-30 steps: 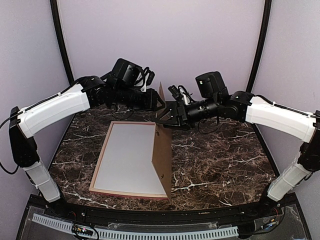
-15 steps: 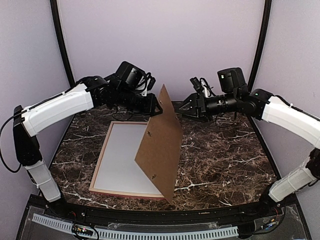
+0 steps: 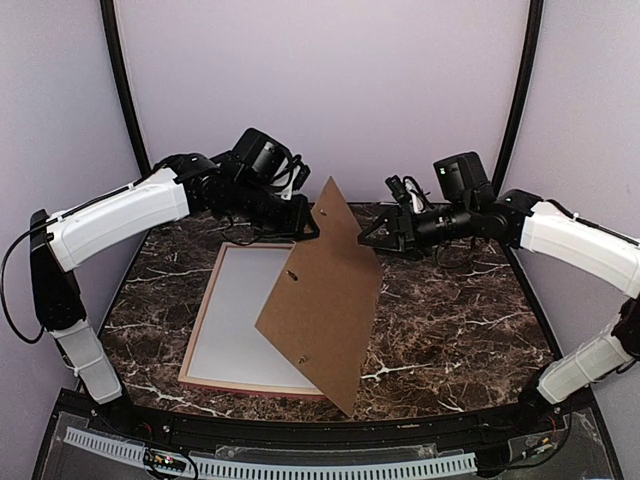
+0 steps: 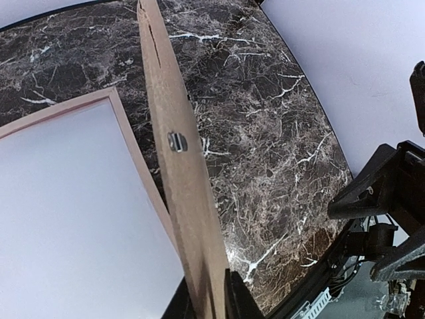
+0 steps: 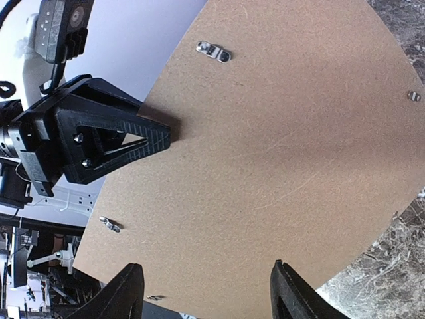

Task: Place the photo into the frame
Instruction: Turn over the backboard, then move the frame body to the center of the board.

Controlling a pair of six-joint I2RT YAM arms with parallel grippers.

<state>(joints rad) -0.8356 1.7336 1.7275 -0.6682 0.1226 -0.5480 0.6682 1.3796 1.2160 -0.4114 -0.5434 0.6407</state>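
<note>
Centrally, the left arm reaches in from the left, its claw [image 3: 308, 226] pinching the upper edge of one brown backing board [image 3: 322, 300], which is tilted with its lowest corner by the frame's near right corner. The right arm extends from the right, its claw [image 3: 372, 238] spread, near the board but apart. One frame [image 3: 199, 322] lies flat on the surface [image 3: 460, 320], with one white panel [image 3: 255, 310] inside it

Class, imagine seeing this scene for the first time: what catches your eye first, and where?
A big brown board stands tilted on one corner in the middle, pinched at its upper edge by the left gripper. Beside it a pink frame with a white inside lies flat on the dark marble table, while the right gripper hangs open facing the board.
</note>
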